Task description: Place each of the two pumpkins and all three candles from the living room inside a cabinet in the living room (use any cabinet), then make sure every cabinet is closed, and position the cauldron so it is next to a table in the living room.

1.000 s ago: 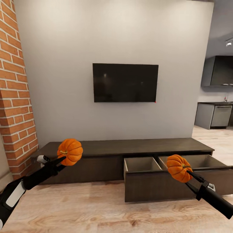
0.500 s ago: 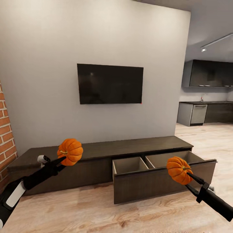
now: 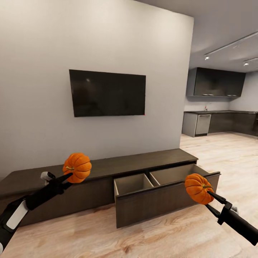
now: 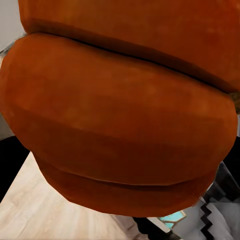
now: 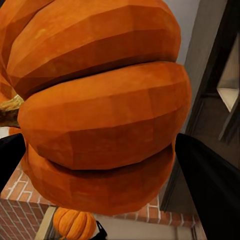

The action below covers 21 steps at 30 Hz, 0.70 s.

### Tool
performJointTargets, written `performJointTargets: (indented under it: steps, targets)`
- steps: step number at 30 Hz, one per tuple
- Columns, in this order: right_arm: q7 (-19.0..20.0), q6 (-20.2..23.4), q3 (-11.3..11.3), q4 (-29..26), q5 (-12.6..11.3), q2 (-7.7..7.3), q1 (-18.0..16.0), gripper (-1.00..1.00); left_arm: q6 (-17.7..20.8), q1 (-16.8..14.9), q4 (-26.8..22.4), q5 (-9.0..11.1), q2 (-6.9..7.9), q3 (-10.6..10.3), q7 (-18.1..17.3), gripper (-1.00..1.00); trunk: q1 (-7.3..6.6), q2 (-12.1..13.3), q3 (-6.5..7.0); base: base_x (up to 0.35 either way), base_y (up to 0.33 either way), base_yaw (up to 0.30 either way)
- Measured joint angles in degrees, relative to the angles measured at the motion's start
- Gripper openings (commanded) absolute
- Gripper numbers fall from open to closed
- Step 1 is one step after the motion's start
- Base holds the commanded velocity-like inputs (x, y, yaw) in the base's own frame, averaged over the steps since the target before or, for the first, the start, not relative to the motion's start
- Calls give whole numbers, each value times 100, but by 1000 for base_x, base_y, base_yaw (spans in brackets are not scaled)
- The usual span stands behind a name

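Clamping one pumpkin in the left gripper and another pumpkin in the right gripper, both hang before the cabinet, whose pulled-out drawer the head view and, in part, the right wrist view reveal.

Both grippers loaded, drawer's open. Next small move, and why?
Probably carry the right gripper, shut on its orange ribbed pumpkin, forward and down over the open pale-lined drawer of the long dark brown cabinet. That pumpkin hangs in front of the drawer face, not yet above the compartment. The left gripper holds the other pumpkin farther from the opening.
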Motion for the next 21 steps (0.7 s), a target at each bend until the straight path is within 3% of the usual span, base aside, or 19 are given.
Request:
performJointTargets:
  steps: [11,16,21]
  targets:
    - [-17,0,3,11,35,3,0,-100,-1,1,-2,1,2,11,-17,-100,0,0,-88,0,-18,-134]
    - [25,-33,2,1,38,-1,-1,-100,-3,2,-9,-10,2,5,7,-100,0,0,-134,20,-229,-15]
    - [48,-45,-229,-14,34,21,-1,-100,-4,3,-28,-21,2,3,18,-100,-1,0,-181,69,-272,-1]
